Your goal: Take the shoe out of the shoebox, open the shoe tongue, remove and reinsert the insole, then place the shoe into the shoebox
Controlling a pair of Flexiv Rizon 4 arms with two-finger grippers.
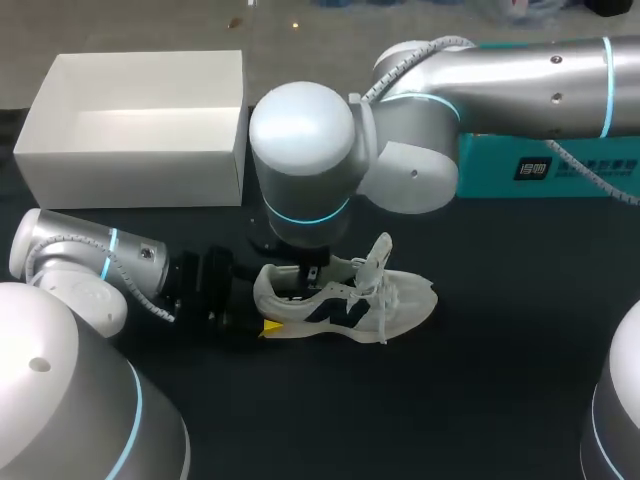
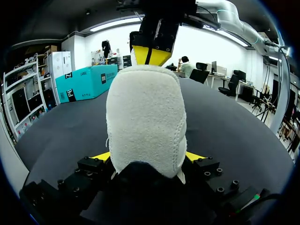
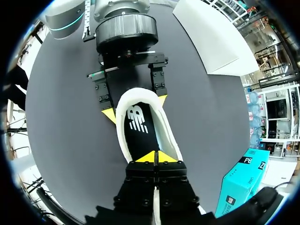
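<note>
1. Left hand [image 2: 147, 157] is clamped on the heel of the shoe [image 1: 350, 300]. One yellow fingertip [image 2: 101, 156] presses on each side of the heel.
2. The right hand [image 3: 156, 158] comes down from above into the top opening of the shoe. Its two yellow tips are pressed together, well above the black insole [image 3: 139, 124], near the front of the opening. I cannot tell if they pinch anything.
3. The shoe is white with a dark letter on its side. It stands on its sole near the middle of the worktop [image 1: 480, 400]. Its heel points to the left edge and its toe to the right edge.
4. The shoe tongue [image 1: 381, 255] sticks up.
5. The white shoebox [image 1: 130, 175] sits open at the far left corner, well apart from the shoe.
6. A teal box [image 1: 540, 170] lies along the far edge on the right, partly behind the right arm.
</note>
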